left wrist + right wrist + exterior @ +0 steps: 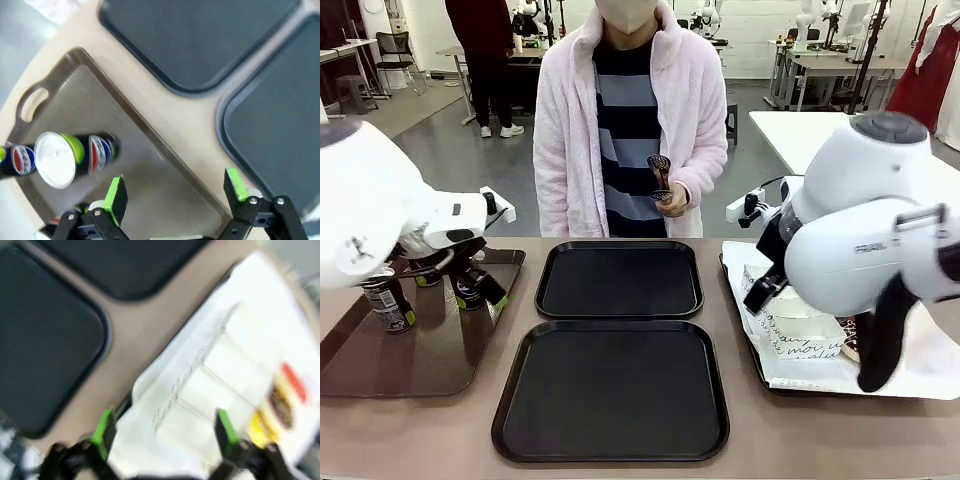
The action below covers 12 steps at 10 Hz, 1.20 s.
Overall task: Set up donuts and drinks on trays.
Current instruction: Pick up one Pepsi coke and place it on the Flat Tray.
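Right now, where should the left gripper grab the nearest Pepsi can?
Take the Pepsi can by its round side wall, mid-height, below the silver rim. It stands upright on the brown tray, another can close beside it, so probably bring the open left gripper in from the bare-tray side.

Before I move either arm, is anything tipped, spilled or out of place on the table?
Nothing stands out. The far black tray and near black tray lie flat and bare. The Pepsi cans stand upright on the brown tray, and the donuts lie on the paper-lined tray. No spill shows.
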Motion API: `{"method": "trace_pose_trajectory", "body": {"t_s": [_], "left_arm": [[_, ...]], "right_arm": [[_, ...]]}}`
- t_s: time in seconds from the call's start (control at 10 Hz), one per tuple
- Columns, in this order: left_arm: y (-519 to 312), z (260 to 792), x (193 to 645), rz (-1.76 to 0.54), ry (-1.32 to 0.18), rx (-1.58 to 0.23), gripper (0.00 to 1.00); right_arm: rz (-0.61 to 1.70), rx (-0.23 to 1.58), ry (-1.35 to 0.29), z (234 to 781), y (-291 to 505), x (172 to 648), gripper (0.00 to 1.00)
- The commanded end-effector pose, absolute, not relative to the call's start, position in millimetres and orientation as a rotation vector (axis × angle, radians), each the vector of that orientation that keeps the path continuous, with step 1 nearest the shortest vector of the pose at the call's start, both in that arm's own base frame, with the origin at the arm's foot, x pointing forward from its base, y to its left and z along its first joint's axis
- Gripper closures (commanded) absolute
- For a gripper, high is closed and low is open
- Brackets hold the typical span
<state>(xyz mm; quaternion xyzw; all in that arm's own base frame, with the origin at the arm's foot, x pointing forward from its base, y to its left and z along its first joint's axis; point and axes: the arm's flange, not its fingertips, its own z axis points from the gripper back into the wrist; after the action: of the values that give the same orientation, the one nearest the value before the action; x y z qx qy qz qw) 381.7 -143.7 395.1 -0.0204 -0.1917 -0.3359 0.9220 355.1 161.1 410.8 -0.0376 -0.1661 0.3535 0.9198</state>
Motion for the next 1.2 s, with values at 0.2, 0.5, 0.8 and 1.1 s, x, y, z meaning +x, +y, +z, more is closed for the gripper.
{"method": "trace_pose_trajectory", "body": {"t_s": [0.2,0.5,0.8,1.1], "left_arm": [[-82,443,277,-0.820,-0.296,-0.051,0.00],[-110,455,336,-0.796,-0.258,-0.071,0.00],[-72,481,329,-0.681,-0.309,-0.261,0.00],[24,496,326,-0.541,-0.383,-0.832,0.00]], "right_arm": [[0.805,-0.137,-0.252,449,136,245,0.00],[0.775,-0.150,-0.228,474,155,283,0.00],[0.513,0.305,-0.300,481,77,283,0.00],[0.311,0.903,-0.394,472,-43,264,0.00]]}}
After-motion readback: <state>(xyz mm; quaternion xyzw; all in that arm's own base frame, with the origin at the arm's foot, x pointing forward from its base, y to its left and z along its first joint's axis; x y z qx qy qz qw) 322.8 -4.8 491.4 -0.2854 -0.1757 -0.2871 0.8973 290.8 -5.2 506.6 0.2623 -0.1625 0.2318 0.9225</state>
